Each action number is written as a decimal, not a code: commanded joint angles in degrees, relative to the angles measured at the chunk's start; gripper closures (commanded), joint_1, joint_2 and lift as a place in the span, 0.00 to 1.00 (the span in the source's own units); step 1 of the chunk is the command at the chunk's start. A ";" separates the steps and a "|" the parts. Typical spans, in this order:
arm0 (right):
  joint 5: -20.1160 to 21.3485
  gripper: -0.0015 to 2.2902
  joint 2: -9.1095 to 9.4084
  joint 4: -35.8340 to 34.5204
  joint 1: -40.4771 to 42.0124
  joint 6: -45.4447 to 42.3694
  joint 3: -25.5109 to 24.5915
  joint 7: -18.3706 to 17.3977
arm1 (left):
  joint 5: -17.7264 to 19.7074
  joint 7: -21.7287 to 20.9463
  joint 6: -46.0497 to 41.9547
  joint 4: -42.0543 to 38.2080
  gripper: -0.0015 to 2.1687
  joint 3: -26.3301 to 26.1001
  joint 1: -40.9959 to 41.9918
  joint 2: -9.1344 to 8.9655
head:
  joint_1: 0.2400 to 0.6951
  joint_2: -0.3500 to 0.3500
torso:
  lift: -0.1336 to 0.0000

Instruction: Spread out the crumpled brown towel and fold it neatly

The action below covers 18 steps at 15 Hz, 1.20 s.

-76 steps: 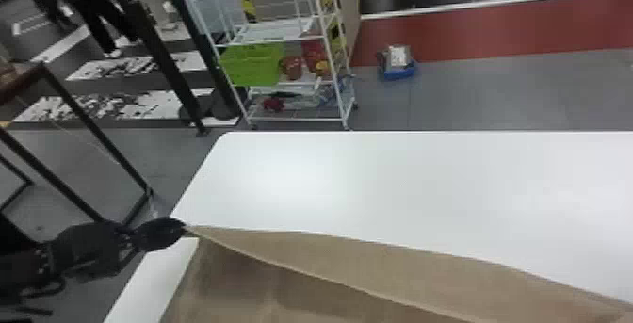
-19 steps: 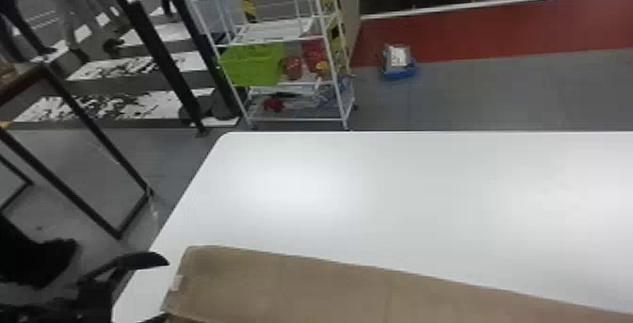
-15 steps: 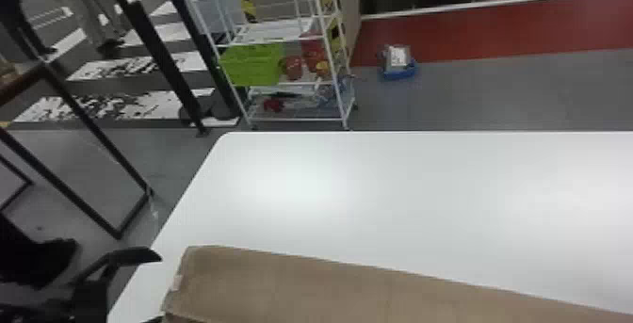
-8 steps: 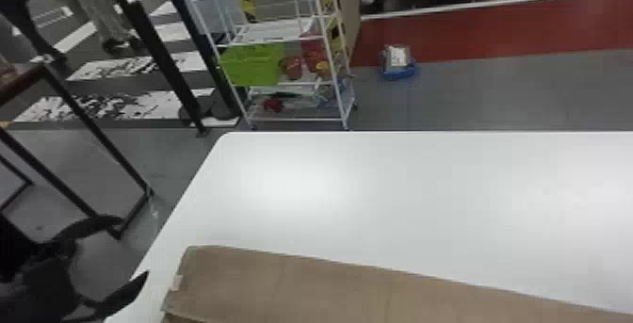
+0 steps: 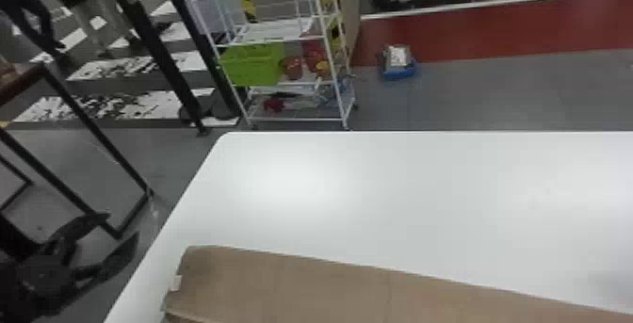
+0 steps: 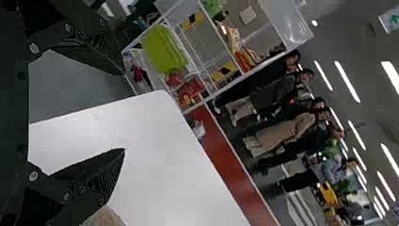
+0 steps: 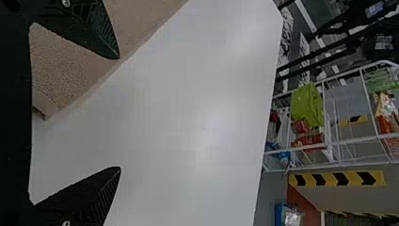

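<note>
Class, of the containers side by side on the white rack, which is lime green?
The boxy basket at the left, second shelf up on the rack; the red containers to its right in the head view are smaller.

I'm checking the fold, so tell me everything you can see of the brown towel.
The brown towel lies flat on the white table, plain and finely textured, with a small white tag at its left end. Its far edge runs fairly straight, slanting nearer the robot toward the right. Edges at the left end suggest stacked layers, though how many I cannot tell. The open left gripper is off to its left, not touching it.
</note>
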 commanded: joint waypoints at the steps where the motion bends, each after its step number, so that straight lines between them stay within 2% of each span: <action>1: -0.15 0.01 -0.07 -0.24 -0.47 0.45 -1.15 -0.19 | 9.96 1.49 18.61 -2.76 0.19 -0.60 1.90 -0.17 | 1.00 1.00 | 0.08; 2: -0.15 0.01 -0.15 -0.24 -0.47 0.28 -1.33 -0.19 | 12.07 3.07 23.70 -4.16 0.19 -0.96 3.13 -0.35 | 1.00 1.00 | 0.08; 3: -0.15 0.01 -0.50 -0.24 -0.38 0.28 -1.33 -0.19 | 12.42 4.48 28.98 -5.66 0.19 -1.22 4.19 -0.52 | 1.00 1.00 | 0.08; 6: -0.15 0.02 -1.65 -0.41 0.76 -0.95 -2.47 -0.19 | 14.79 4.91 41.63 -11.90 0.19 -1.22 8.67 -0.35 | 1.00 1.00 | 0.08; 8: -1.38 0.02 -1.65 -0.76 4.01 -3.06 -6.16 -0.89 | 15.06 4.56 47.43 -14.80 0.19 -2.19 8.76 0.09 | 1.00 1.00 | 0.08; 12: -1.29 0.02 -1.56 -0.15 3.04 -3.77 -4.58 -1.77 | 16.20 4.21 50.25 -16.12 0.19 -2.54 9.37 0.00 | 1.00 1.00 | 0.08; 14: -1.20 0.02 -1.56 -0.32 2.69 -3.59 -4.23 -1.77 | 15.85 3.86 53.94 -16.91 0.19 -2.63 9.37 0.53 | 1.00 1.00 | 0.08; 18: -1.29 0.02 -1.65 -0.24 3.75 -4.64 -4.32 -1.69 | 13.04 3.86 54.64 -16.47 0.19 -4.65 9.02 1.15 | 1.00 1.00 | 0.08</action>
